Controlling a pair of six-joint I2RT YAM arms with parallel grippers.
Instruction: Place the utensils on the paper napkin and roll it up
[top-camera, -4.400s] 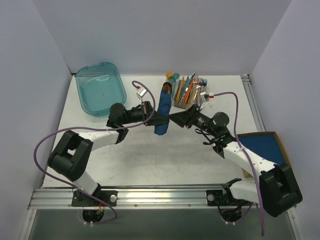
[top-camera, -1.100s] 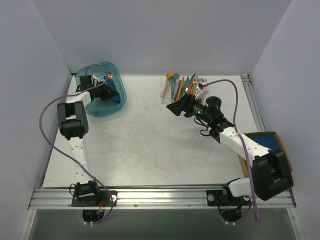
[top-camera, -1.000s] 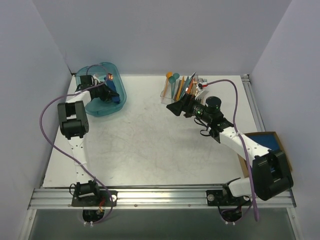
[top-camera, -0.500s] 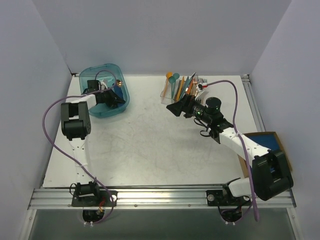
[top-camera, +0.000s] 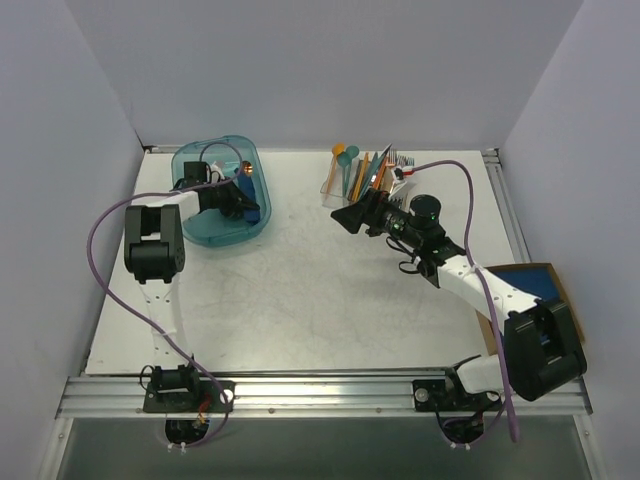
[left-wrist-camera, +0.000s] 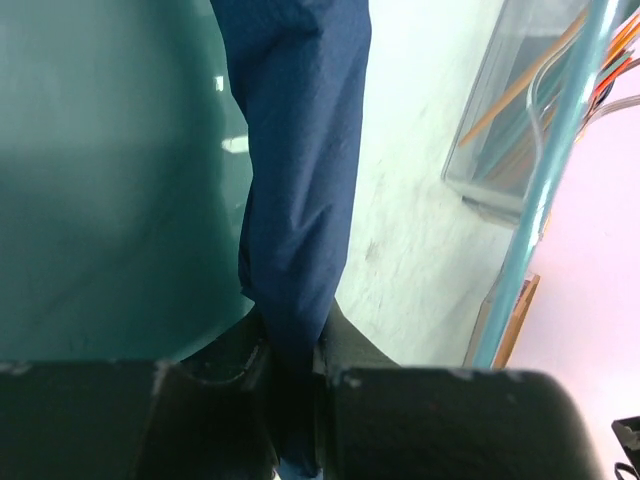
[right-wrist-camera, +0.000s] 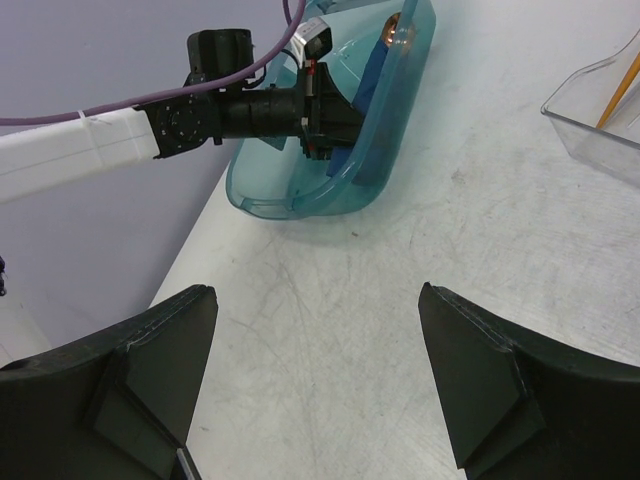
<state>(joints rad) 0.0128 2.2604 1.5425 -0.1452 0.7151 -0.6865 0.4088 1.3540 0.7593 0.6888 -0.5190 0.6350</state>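
Note:
The paper napkin (top-camera: 249, 198) is a dark blue roll lying inside a teal bin (top-camera: 205, 228) at the far left, with a copper utensil tip (top-camera: 243, 170) poking out of its far end. My left gripper (top-camera: 236, 197) reaches into the bin and is shut on the roll. In the left wrist view the roll (left-wrist-camera: 300, 170) runs away from the clamped fingers (left-wrist-camera: 225, 355). My right gripper (top-camera: 345, 216) is open and empty above the table's middle. The right wrist view shows the roll (right-wrist-camera: 375, 75), the utensil tip (right-wrist-camera: 392, 30) and the bin (right-wrist-camera: 300, 195).
A clear cutlery holder (top-camera: 362, 176) with orange, teal and silver cutlery stands at the back, beside my right wrist; its corner shows in the right wrist view (right-wrist-camera: 600, 110). A box of dark blue napkins (top-camera: 530, 290) sits at the right edge.
My left gripper carried the roll from the table's middle into the teal bin. In the last second it moved right, and the bin slid and turned with it. My right gripper stayed open, barely moving.

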